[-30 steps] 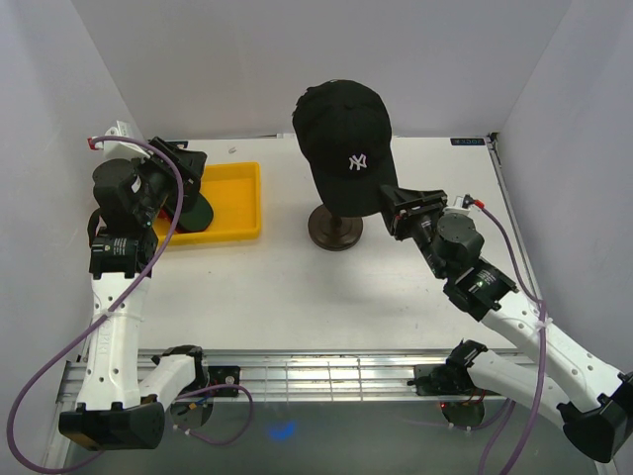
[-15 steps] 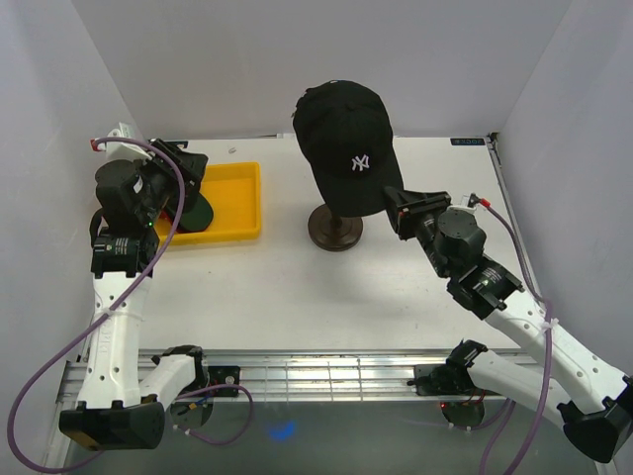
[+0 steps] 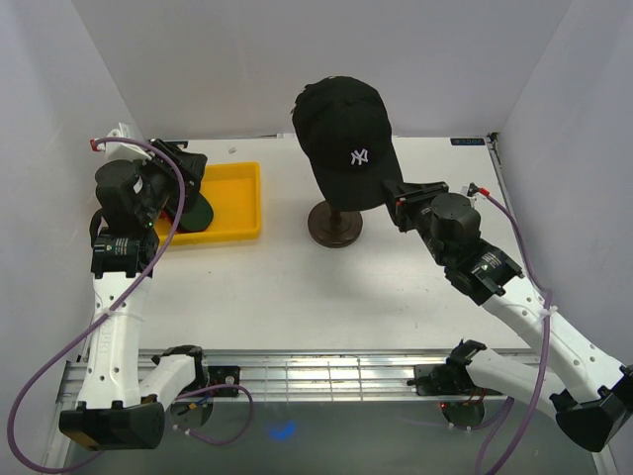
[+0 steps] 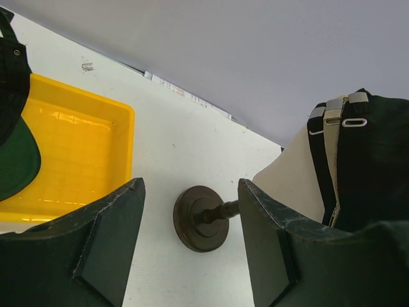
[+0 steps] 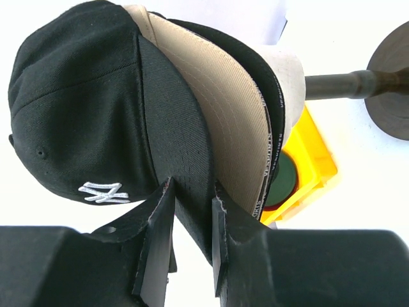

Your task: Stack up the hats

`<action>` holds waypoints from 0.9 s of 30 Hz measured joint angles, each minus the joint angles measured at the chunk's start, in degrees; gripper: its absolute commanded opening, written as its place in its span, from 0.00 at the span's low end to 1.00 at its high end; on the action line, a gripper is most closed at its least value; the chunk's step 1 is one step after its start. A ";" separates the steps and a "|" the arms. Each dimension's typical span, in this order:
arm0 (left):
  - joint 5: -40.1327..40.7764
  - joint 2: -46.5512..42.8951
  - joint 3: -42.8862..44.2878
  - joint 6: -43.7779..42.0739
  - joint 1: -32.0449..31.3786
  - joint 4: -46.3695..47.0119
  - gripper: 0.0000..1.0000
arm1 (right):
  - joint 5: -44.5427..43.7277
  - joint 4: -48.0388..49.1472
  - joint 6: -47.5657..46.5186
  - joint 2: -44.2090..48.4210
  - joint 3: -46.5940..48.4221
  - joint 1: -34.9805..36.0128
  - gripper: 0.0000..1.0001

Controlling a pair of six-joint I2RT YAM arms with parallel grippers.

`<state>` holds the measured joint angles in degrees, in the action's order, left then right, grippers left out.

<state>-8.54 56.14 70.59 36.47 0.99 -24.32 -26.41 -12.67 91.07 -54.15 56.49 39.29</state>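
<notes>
A black hat with a white NY sits on top of the stack on the mannequin head. In the right wrist view this NY hat covers a tan hat, with another black rim under that. My right gripper is shut on the NY hat's brim, one finger on each face; from above, the right gripper is at the brim's right edge. A dark hat with a green underbrim lies in the yellow tray. My left gripper hovers open over that tray, holding nothing.
The mannequin head stands on a dark pole with a round base at the table's centre back. The yellow tray sits at back left, with my left gripper above it. White walls enclose the table on three sides.
My right gripper has closed on the NY hat's brim. The left arm has not moved.
</notes>
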 measured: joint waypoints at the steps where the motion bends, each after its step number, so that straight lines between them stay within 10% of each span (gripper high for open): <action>1: 0.02 0.00 0.00 -0.04 0.00 0.00 0.70 | 0.31 0.15 0.00 -0.26 0.00 -0.28 0.08; 27: 0.46 -0.11 -0.52 -0.31 0.00 -0.07 0.70 | -0.68 -8.41 -6.88 0.11 -0.59 -3.50 0.50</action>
<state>-8.08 56.03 70.06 36.16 0.99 -24.38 -27.09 -21.08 84.18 -54.04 55.90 35.79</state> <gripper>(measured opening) 0.703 0.502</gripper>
